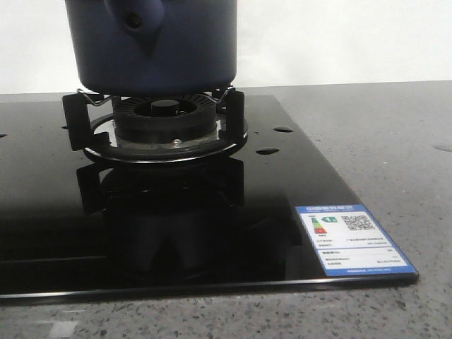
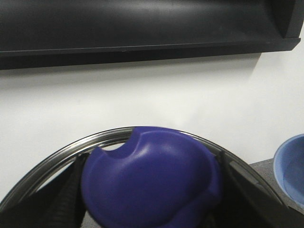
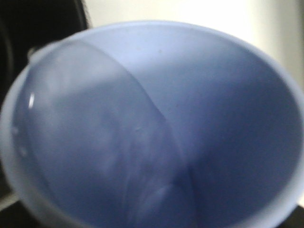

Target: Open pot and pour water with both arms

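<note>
The dark navy pot (image 1: 155,49) stands on the burner grate, its blue handle mount (image 1: 134,18) facing the camera; its top is out of frame. Neither gripper shows in the front view. In the left wrist view my left gripper (image 2: 152,190) is shut on the lid's blue knob (image 2: 152,175), a black finger (image 2: 71,190) on each side, with the steel lid rim (image 2: 61,154) behind. In the right wrist view a pale blue cup (image 3: 228,95) fills the frame, tilted, with water (image 3: 95,142) inside. It hides my right gripper's fingers.
The black gas burner (image 1: 166,116) sits on a glossy black glass hob (image 1: 212,226) with a blue-white label (image 1: 353,240) at its front right corner. Grey speckled counter (image 1: 395,141) surrounds it. The pale blue cup's rim (image 2: 292,166) shows beside the lid; a dark hood (image 2: 142,23) hangs above.
</note>
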You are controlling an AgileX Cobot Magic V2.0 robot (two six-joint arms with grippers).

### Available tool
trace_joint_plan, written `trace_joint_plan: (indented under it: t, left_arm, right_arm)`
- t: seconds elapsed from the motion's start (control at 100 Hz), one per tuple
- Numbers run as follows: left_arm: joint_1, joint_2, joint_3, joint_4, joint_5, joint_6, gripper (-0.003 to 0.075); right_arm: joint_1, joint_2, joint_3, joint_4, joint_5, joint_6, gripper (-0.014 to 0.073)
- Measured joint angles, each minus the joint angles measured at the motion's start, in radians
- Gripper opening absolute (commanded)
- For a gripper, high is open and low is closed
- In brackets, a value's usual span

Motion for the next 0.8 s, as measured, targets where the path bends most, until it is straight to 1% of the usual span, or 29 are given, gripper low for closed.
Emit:
trace_joint_plan:
  t: [0.19,0.47,0.8]
  left_arm:
    - [0.0,0.0,0.0,0.0,0.0,0.0,0.0368]
    - [0.0,0.0,0.0,0.0,0.0,0.0,0.0368]
    - [0.0,0.0,0.0,0.0,0.0,0.0,0.0368]
  right_arm:
    - [0.0,0.003,0.0,-0.162,-0.036,0.0,0.0253]
    - [0.0,0.003,0.0,-0.322,-0.092,0.0,0.0253]
    - [0.0,0.003,0.0,-0.474,-0.128,0.0,0.0253]
